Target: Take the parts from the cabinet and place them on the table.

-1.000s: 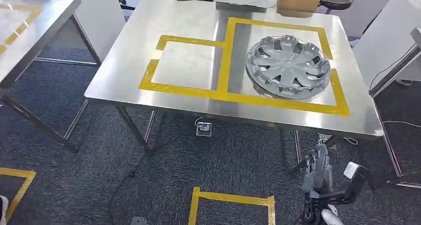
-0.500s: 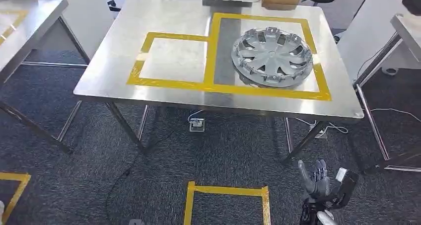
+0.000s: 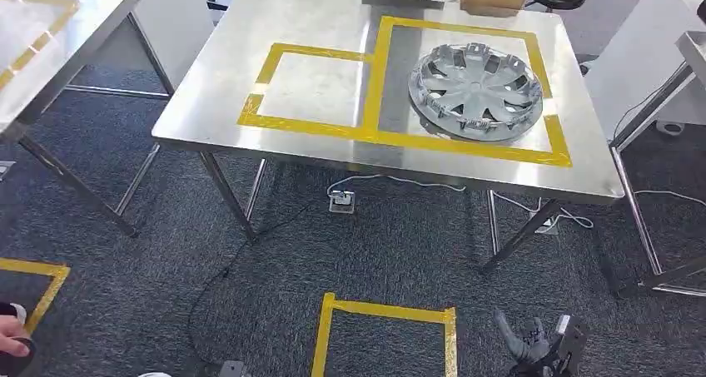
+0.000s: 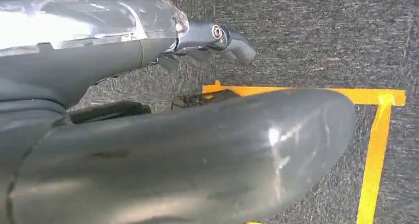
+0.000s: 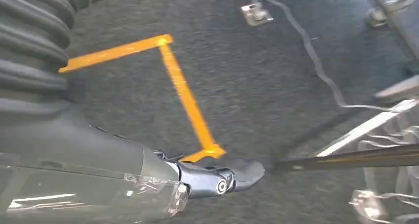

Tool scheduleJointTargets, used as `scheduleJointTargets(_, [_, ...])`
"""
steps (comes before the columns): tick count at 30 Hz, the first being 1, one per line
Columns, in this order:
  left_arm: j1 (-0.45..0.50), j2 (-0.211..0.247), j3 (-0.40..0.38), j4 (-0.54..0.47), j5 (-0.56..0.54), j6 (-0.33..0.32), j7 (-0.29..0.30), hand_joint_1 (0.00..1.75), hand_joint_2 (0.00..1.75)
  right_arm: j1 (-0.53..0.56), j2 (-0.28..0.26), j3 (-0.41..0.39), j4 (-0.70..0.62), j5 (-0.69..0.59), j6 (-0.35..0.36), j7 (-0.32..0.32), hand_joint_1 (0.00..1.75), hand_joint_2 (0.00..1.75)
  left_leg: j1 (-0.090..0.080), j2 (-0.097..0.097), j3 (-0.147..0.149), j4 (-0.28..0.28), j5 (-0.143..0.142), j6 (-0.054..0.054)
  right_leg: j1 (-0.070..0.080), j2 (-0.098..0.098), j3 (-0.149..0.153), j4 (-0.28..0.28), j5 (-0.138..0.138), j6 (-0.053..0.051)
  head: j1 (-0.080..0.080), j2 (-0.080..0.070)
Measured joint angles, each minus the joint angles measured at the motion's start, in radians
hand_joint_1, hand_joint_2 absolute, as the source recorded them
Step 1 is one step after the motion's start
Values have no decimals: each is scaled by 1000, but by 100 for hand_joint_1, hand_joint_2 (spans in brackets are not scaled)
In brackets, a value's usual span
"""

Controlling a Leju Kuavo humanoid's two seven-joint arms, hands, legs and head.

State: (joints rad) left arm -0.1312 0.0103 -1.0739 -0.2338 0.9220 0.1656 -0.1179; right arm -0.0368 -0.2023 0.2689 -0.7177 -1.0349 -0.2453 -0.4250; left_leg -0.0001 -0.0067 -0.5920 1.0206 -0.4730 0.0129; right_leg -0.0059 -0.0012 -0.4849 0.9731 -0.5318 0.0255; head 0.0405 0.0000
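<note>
I read the steel surface point(image 3: 250, 77), well ahead of my right hand point(image 3: 524, 345), as the drop spot: the hubcap point(image 3: 474, 90) lies flat inside its larger taped box, so it looks placed. Both hands hang empty over the carpet, right fingers loosely apart; whether the left hand point(image 4: 217, 38) is apart or curled I cannot tell.

Brushed steel table point(image 3: 316, 27), glossy silver plastic hubcap point(image 3: 475, 91), rough grey carpet point(image 3: 400, 260).

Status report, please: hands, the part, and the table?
Right robot hand low by the floor, holding nothing. Left robot hand hanging, holding nothing. Hubcap on table, inside yellow tape. Nothing blocking.
</note>
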Motion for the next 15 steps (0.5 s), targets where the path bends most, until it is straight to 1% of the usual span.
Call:
scheduleJointTargets(1, [0, 0, 0, 0, 0, 0, 1, 0, 0, -5, 7, 1, 35, -1, 12, 5, 0, 175, 2, 1, -3, -1, 5, -8, 3, 1, -5, 5, 2, -4, -1, 0])
scheduleJointTargets(2, [0, 0, 0, 0, 0, 0, 1, 0, 0, -6, 15, 2, 62, 0, 19, 13, 0, 0, 4, 1, -1, -3, 8, -13, 5, 1, -7, 7, 3, -7, -2, 0])
scheduleJointTargets(3, [0, 0, 0, 0, 0, 0, 1, 0, 0, -9, 21, 3, 91, 0, 25, 23, 0, 0, 5, 1, 0, -5, 13, -20, 7, 0, -7, 6, 8, -15, -2, 0])
scheduleJointTargets(4, [0, 1, 0, 0, 0, 0, 0, 0, 0, -16, 35, 7, 121, 5, 29, 33, 0, 0, 6, 1, -4, 1, 5, -24, -3, -4, -7, -8, 23, -27, 0, 0])
scheduleJointTargets(5, [0, 1, 0, 0, 1, 0, 0, 0, 0, -25, 47, 8, 150, 12, 28, 46, 0, 0, 6, 3, -15, 21, -23, -29, -1, -5, -12, -8, 29, -33, -4, 0])
scheduleJointTargets(6, [0, 1, 0, 0, 3, 0, -1, 0, 0, -33, 57, 10, 177, 22, 21, 63, 0, 0, 7, 3, -39, 81, -76, -31, 0, -4, -22, -7, 34, -41, -15, 0])
scheduleJointTargets(7, [0, 1, 0, 0, 3, 0, -1, 0, 0, -34, 66, 16, 197, 31, 12, 81, 0, 0, 8, 4, -67, 158, -123, -35, 2, -4, -31, -5, 39, -42, -22, 0])
scheduleJointTargets(8, [0, 1, 0, 0, 5, 0, -1, 0, 0, -33, 74, 25, 218, 39, 4, 93, 0, 0, 8, 4, -95, 234, -160, -38, 4, -5, -39, -3, 43, -43, -28, 0])
scheduleJointTargets(9, [2, 1, 0, 0, 6, 0, -1, 0, 0, -32, 83, 32, 241, 43, -4, 104, 0, 0, 8, 5, -112, 289, -181, -40, 5, -7, -48, 0, 47, -43, -32, 0])
scheduleJointTargets(10, [3, 1, 0, 0, 6, 0, -1, 0, 0, -33, 92, 37, 260, 45, -9, 111, 0, 0, 8, 6, -103, 289, -174, -39, 7, -8, -56, 4, 50, -43, -34, 0])
scheduleJointTargets(11, [3, 2, 0, 0, 8, 0, -2, 0, 0, -35, 100, 42, 278, 49, -12, 118, 0, 0, 8, 6, -70, 248, -147, -37, 7, -7, -63, 10, 52, -42, -39, 0])
scheduleJointTargets(12, [3, 2, 0, 0, 10, 0, -2, 0, 0, -37, 107, 50, 294, 52, -16, 128, 0, 0, 8, 6, -18, 170, -109, -33, 8, -6, -68, 15, 53, -41, -44, 0])
scheduleJointTargets(13, [3, 2, 0, 0, 13, 0, -4, 0, 0, -37, 114, 56, 306, 63, -26, 140, 0, 0, 8, 6, 39, 80, -74, -29, 8, -6, -70, 21, 53, -40, -46, 0])
scheduleJointTargets(14, [3, 3, 0, 0, 16, -2, -5, 0, 0, -37, 124, 63, 314, 73, -35, 152, 0, 0, 7, 3, 77, 9, -73, -22, 8, -6, -72, 25, 53, -38, -47, 0])
scheduleJointTargets(15, [2, 4, 0, 0, 19, -5, -5, 0, 0, -39, 128, 72, 325, 88, -50, 164, 0, 0, 5, 3, 84, -9, -77, -21, 16, -5, -79, 35, 53, -32, -50, 0])
